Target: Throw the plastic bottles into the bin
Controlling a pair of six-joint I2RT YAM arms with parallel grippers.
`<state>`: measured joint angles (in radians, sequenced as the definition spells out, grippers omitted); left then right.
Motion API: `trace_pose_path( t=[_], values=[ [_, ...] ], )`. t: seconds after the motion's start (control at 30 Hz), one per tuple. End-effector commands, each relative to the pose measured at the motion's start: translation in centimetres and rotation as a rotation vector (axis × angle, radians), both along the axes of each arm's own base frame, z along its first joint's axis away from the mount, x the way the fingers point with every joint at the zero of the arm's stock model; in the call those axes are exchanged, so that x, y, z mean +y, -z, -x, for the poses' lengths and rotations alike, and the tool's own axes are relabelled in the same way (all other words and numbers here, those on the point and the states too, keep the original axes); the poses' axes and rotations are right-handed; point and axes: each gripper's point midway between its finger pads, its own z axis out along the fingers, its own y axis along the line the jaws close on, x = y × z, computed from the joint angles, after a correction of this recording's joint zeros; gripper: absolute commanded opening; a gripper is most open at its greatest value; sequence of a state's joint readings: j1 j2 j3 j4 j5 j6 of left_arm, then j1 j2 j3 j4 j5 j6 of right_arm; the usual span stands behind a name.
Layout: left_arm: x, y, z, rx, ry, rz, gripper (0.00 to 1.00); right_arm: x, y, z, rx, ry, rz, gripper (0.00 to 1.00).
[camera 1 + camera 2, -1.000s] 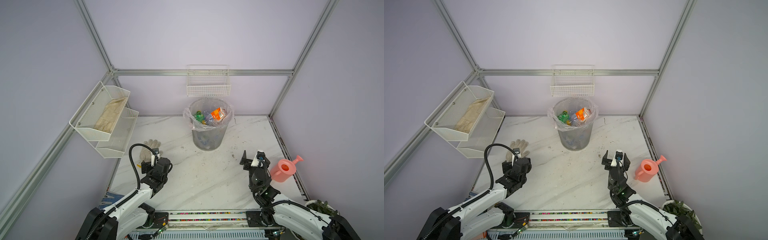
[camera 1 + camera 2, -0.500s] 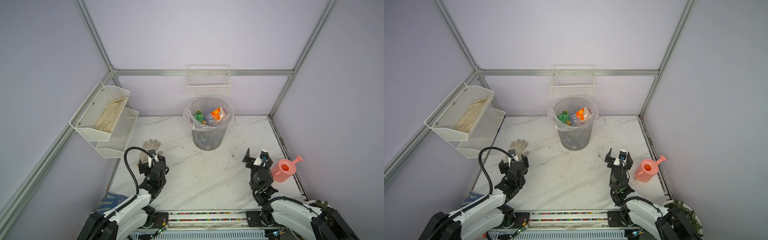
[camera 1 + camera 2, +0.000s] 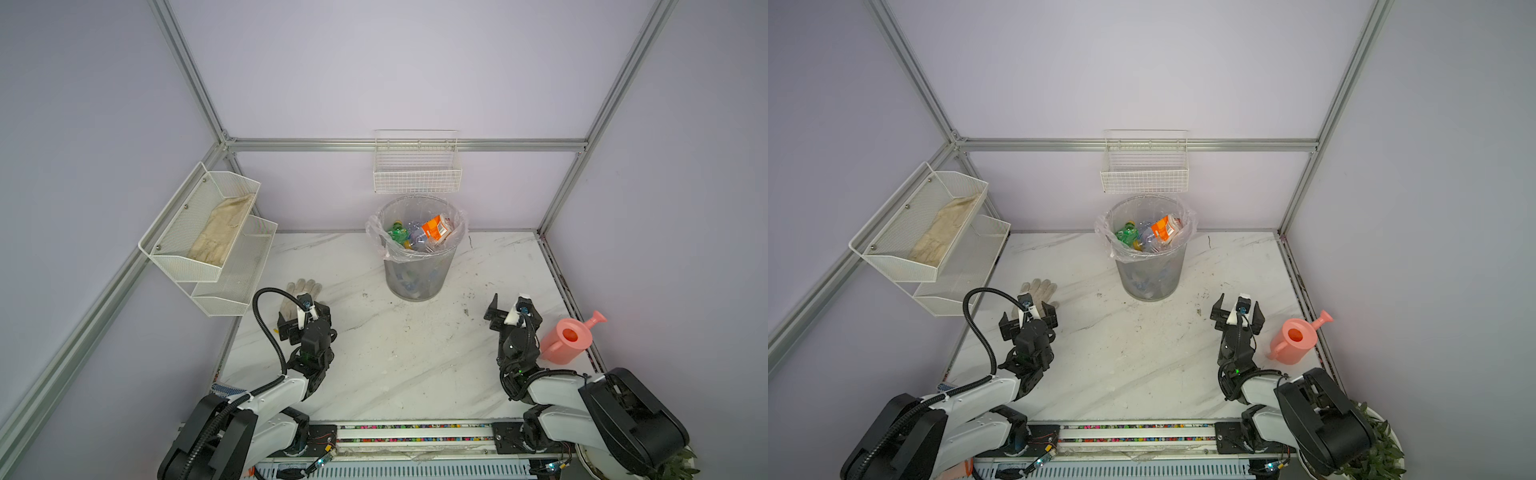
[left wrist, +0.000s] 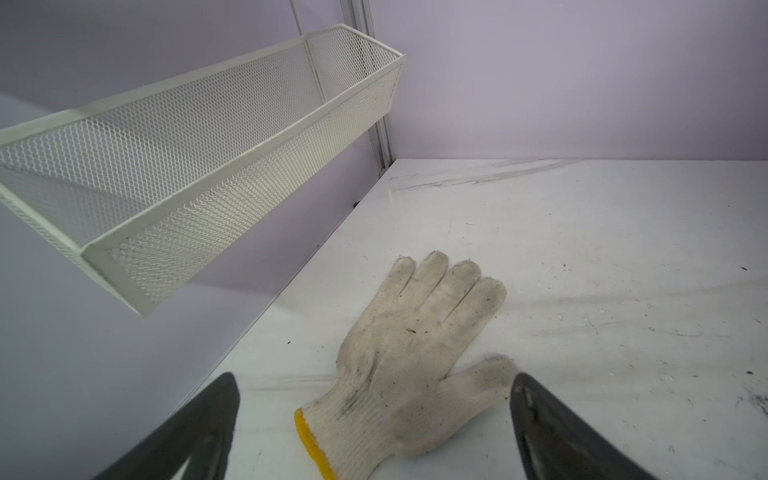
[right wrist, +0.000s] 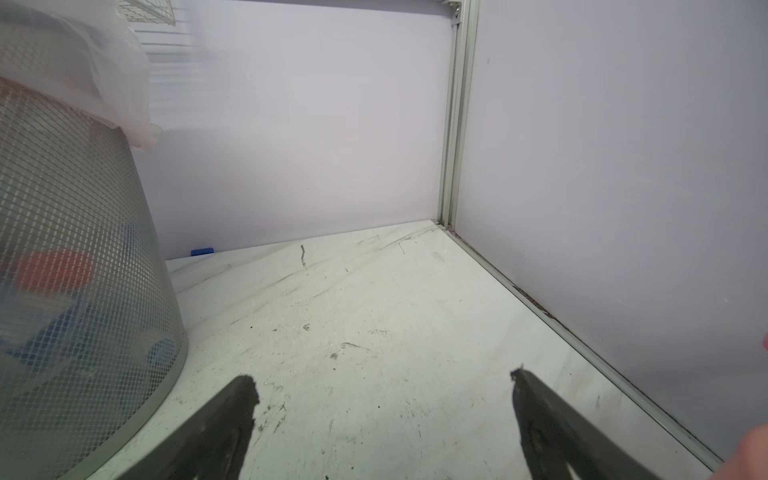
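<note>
Left jaws spread wide, empty; just ahead between them, glove (image 4: 415,353) flat on desk (image 3: 395,353). Right jaws likewise spread, empty, above desk. Well ahead, between both pairs: bin (image 3: 411,278), upright, with bottles (image 3: 434,227) piled inside. Watering can (image 3: 567,338) just beside right jaws, outer side.

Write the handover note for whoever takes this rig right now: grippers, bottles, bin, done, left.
Left gripper: jaws open, empty, by the white glove near the left edge of the table.
Right gripper: jaws open, empty, over the table beside the pink watering can.
Plastic bottles: all those visible lie inside the bin, back centre.
Done: no bottle shows on the table in any view.
Left: apparently nothing; a small blue bit at the foot of the back wall near the bin is too small to identify, so check it. Leave the glove.
</note>
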<state>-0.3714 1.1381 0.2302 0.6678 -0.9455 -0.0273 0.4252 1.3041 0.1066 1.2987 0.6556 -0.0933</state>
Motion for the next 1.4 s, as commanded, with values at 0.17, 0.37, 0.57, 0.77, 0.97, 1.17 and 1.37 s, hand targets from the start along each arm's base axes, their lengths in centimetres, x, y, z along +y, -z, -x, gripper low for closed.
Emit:
trace_pose_path(
  t=[0.17,0.37,0.57,0.77,0.97,1.17,1.37],
  values=[
    [0.1,-1.1,-1.2,-0.086,-0.001,-0.031,1.0,0.5,-2.4,-1.7,-0.161,-0.001,0.008,0.97],
    [0.0,-1.4,-1.8,-0.123,0.003,-0.045,1.0,0.2,-2.3,-2.0,-0.19,0.014,0.011,0.97],
    [0.2,-1.9,-2.1,-0.164,0.001,-0.043,1.0,0.1,-1.6,-3.0,-0.182,-0.011,0.017,0.97],
    [0.3,-1.5,-2.7,-0.172,0.001,-0.045,1.0,0.4,-1.1,-3.5,-0.17,-0.041,0.027,0.97],
    [0.4,-1.4,-2.8,-0.178,0.005,-0.034,1.0,1.0,-0.3,-4.2,-0.148,-0.086,0.049,0.96],
    [1.1,-0.5,-3.3,-0.205,0.007,-0.036,1.0,1.6,1.1,-5.4,-0.117,-0.149,0.069,0.97],
    [0.3,-0.5,-3.3,-0.206,0.051,-0.043,1.0,1.6,1.1,-5.5,-0.118,-0.151,0.068,0.97]
  ],
)
